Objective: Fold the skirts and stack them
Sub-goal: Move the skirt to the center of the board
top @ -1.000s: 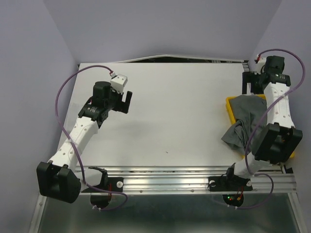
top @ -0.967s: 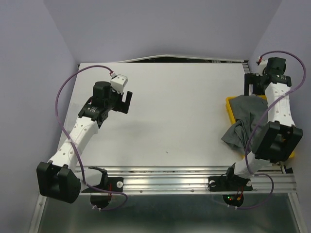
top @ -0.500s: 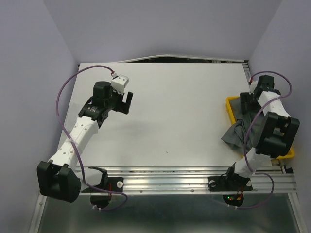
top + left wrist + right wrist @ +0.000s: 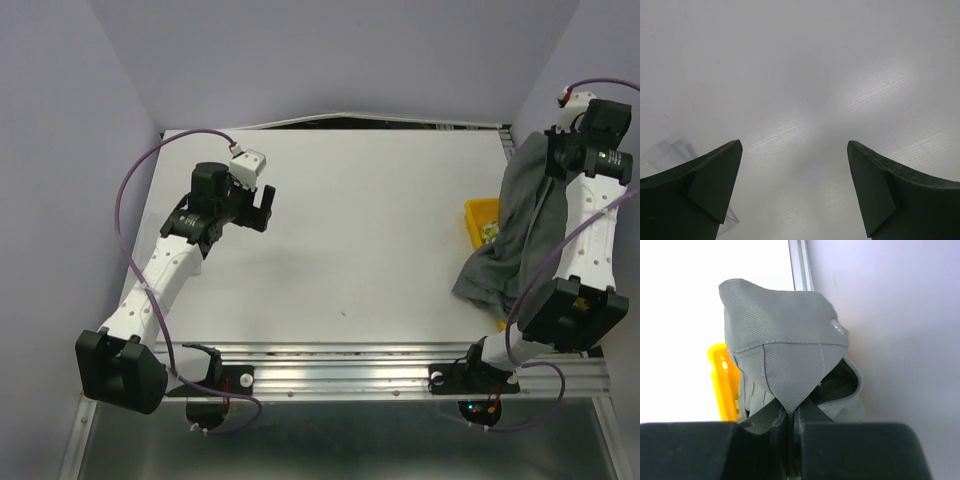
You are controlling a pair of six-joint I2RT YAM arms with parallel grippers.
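Note:
A dark grey skirt (image 4: 515, 225) hangs in a long drape at the table's right edge, its lower end resting on the table beside the yellow tray. My right gripper (image 4: 553, 150) is raised at the far right, shut on the skirt's top. In the right wrist view a folded corner of the grey skirt (image 4: 785, 325) is pinched between the closed fingers of the right gripper (image 4: 794, 412). My left gripper (image 4: 262, 208) hovers over the left half of the table, open. The left wrist view shows the left gripper (image 4: 793, 145) with only bare white table between its fingers.
A yellow tray (image 4: 478, 215) sits at the right edge, partly covered by the hanging cloth; something pale and patterned (image 4: 488, 232) shows inside it. The tray's rim (image 4: 722, 380) appears below the held cloth. The purple side wall stands close to the right arm.
My right gripper dropped onto the tray, shut on the grey skirt, then rose toward the far right, pulling the cloth up out of the tray. The left arm barely moved.

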